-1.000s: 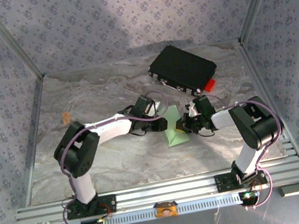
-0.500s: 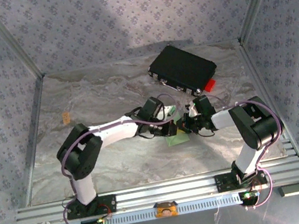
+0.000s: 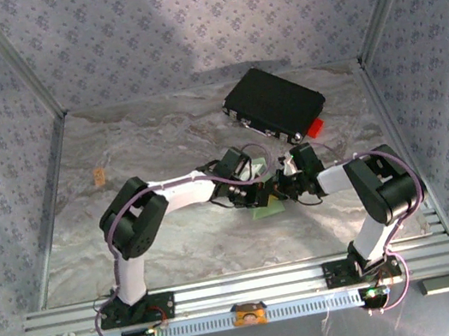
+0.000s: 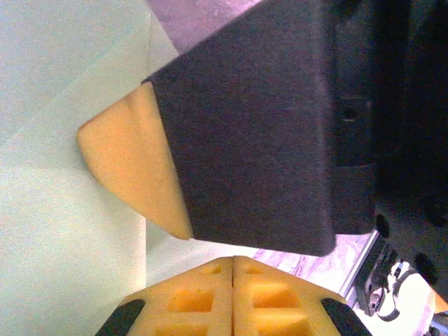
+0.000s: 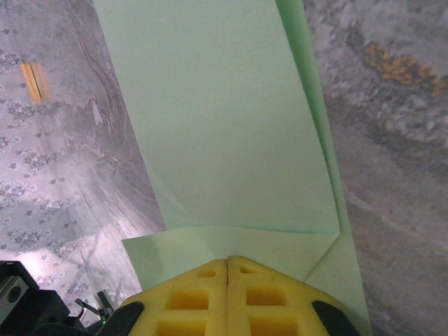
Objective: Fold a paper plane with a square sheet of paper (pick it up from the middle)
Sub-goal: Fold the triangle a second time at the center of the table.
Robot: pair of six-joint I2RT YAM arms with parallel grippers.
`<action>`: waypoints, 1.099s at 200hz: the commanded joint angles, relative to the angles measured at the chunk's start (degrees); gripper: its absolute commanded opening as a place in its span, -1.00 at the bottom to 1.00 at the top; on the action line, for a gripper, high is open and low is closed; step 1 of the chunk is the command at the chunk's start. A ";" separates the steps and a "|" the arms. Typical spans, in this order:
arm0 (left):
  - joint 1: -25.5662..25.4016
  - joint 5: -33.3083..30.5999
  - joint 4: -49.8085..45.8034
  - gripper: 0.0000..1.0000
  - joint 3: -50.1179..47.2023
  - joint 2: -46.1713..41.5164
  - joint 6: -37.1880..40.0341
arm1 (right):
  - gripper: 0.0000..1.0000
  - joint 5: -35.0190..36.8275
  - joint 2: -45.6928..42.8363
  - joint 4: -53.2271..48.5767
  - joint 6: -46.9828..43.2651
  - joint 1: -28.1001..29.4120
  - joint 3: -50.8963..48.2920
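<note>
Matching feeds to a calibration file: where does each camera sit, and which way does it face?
Top external: above and behind the bases, looking down at the table; both arms, left gripper and right gripper close together at the paper.
Left wrist: on that wrist, looking along its shut fingers at the paper and the right gripper's finger.
Right wrist: on that wrist, looking along its shut fingers over the folded paper.
All three show the paper.

I'm getting the top camera looking down from above and behind the arm bases, taking in the whole surface (image 3: 159, 145). Both wrist cameras are looking along the left hand (image 4: 232, 276) and right hand (image 5: 228, 273), very close to the green sheet (image 3: 265, 209), which all three are sharing.
</note>
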 commanded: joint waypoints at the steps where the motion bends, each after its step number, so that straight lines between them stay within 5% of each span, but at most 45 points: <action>1: 0.09 -0.77 -2.48 -0.85 1.89 1.50 0.44 | -1.00 3.79 1.81 -3.42 0.28 -0.18 -1.39; 220: 0.12 -4.14 -4.93 -0.80 -7.05 -3.03 1.73 | -1.00 3.83 1.88 -4.86 -0.59 -0.69 -1.12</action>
